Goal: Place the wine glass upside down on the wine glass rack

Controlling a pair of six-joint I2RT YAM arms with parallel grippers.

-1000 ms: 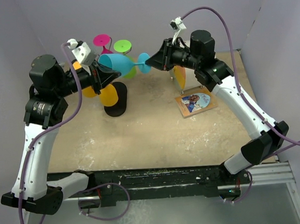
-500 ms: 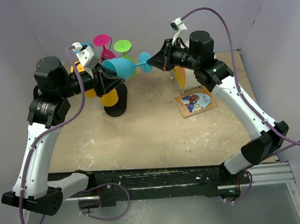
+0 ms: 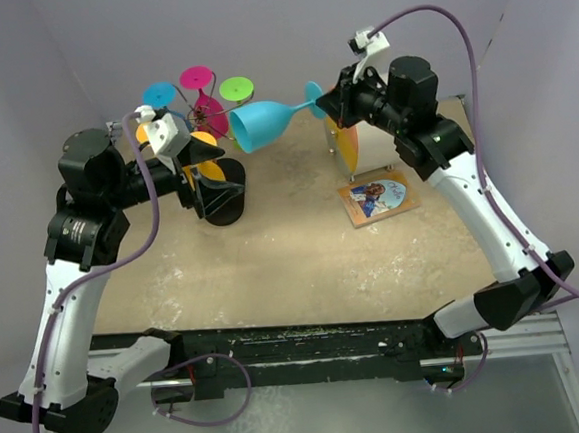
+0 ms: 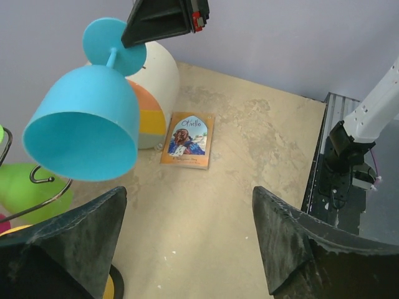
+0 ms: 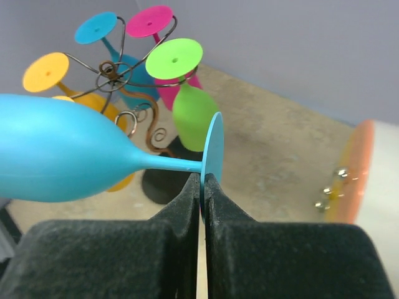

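Right gripper (image 3: 322,98) is pinching the blue wine glass (image 3: 262,124) by the edge of its foot, fingers pressed tight on the disc. The glass is horizontal in mid-air, upper centre of the top view, with its mouth facing left just beside the top of the wine glass rack (image 3: 227,213) and not hung on it. The rack already carries orange, blue, magenta and green glasses, feet up. Left gripper (image 3: 214,172) is in front of the rack, fingers spread wide and empty. White cylinder (image 3: 352,149) and card (image 3: 376,197) are on the table, right of centre.

Wine glass (image 3: 262,124) matt plastic, rack (image 5: 161,185) dk metal wire.
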